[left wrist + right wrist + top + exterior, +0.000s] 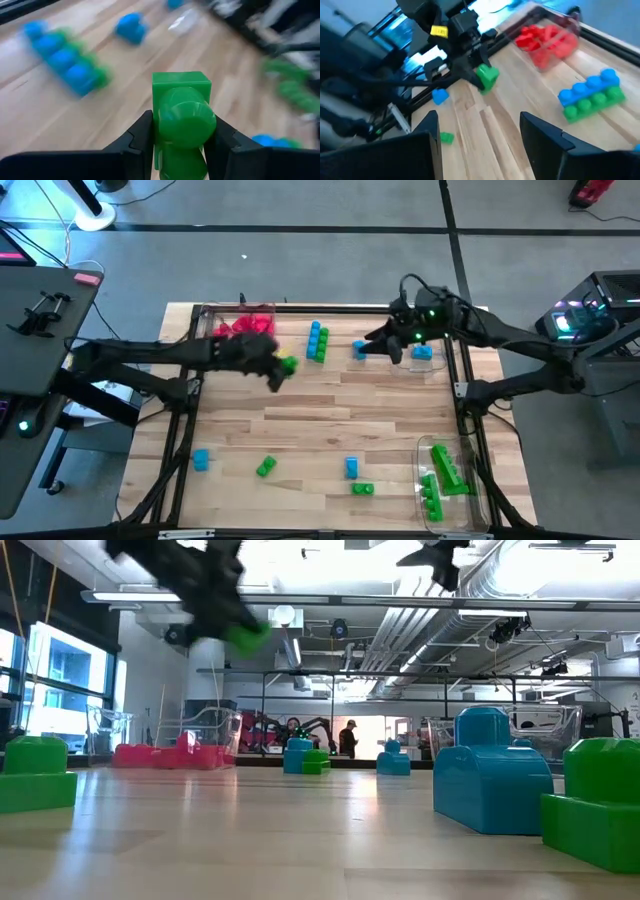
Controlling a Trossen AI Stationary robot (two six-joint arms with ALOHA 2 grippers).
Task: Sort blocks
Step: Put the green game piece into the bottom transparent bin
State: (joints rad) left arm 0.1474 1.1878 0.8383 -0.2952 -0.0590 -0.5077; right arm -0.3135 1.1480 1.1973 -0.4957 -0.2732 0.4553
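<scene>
While clamped between the two fingers of the left tool (181, 150), the green block (181, 120) sits lifted clear of the bench (330, 420), its studded end facing outward from the fingertips. Both fingers press against its sides; the grasp is firm. From overhead the same block (288, 365) shows at the tip of the left tool (277, 368), which hangs above the far-left part of the bench.

Just behind that tool, toward the far-left corner, a clear tray (240, 315) holds red blocks (243, 328). Ahead of the tool, toward the centre of the far edge, lies a blue-and-green bar (317, 341) of joined blocks, flat on the wood.

Beyond that bar the right tool (385, 348) hangs over the far-right area, fingers apart and gripping nothing. A blue block (359, 349) lies just beside it, and another blue block (422, 352) lies a little farther out toward the right edge.

On the near side of the bench, well apart from both tools, loose pieces are scattered: a blue block (201, 460), a green block (266, 467), a blue block (352, 468) and a green block (362, 489). At the near-right corner a second clear tray (428, 450) holds green bars (447, 470).
</scene>
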